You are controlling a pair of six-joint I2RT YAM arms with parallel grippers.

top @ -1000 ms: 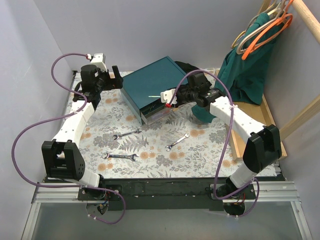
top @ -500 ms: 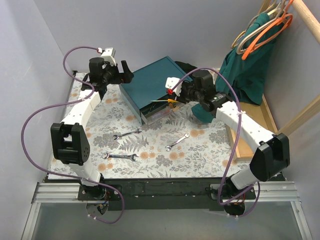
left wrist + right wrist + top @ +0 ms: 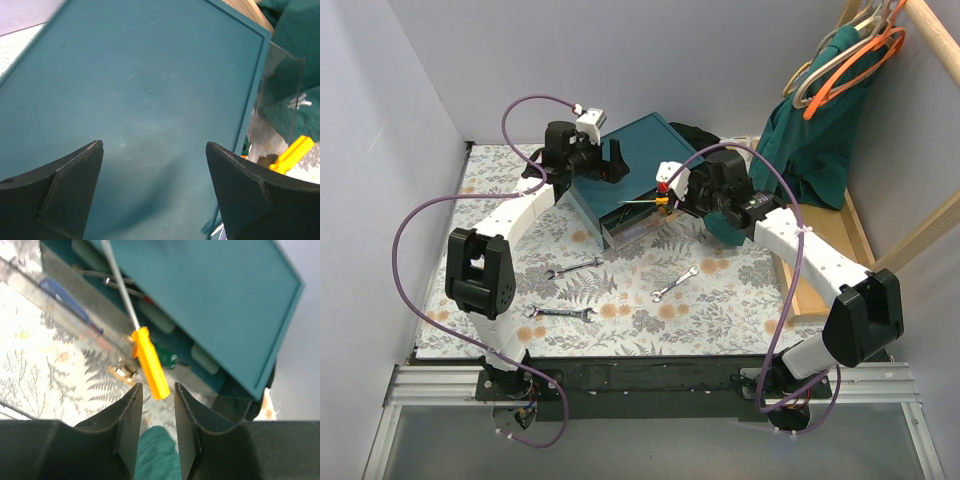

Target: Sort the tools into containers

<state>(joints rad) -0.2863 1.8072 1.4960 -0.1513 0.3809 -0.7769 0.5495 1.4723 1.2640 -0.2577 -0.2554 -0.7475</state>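
Observation:
The dark teal box [image 3: 620,165] stands at the back, its lower drawer [image 3: 635,228] pulled open. My left gripper [image 3: 617,160] is open and empty just above the box top [image 3: 150,75]. My right gripper [image 3: 665,195] is closed on a tool over the drawer. The orange-yellow screwdriver [image 3: 150,365] is held in its fingertips by the handle, shaft pointing into the drawer; it also shows in the top view [image 3: 645,201]. A blue screwdriver [image 3: 65,297] and a green one [image 3: 167,357] lie in the drawer. Three silver wrenches [image 3: 572,268], [image 3: 674,283], [image 3: 560,313] lie on the floral mat.
A teal cloth [image 3: 815,140] and hangers [image 3: 850,60] hang at the back right above a light wooden tray [image 3: 865,250]. The drawer's brass knob [image 3: 122,371] sits near my right fingertips. Grey walls close the left and back.
My left arm swung right from the back-left corner to over the box. My right gripper kept hold of the orange-yellow screwdriver over the drawer.

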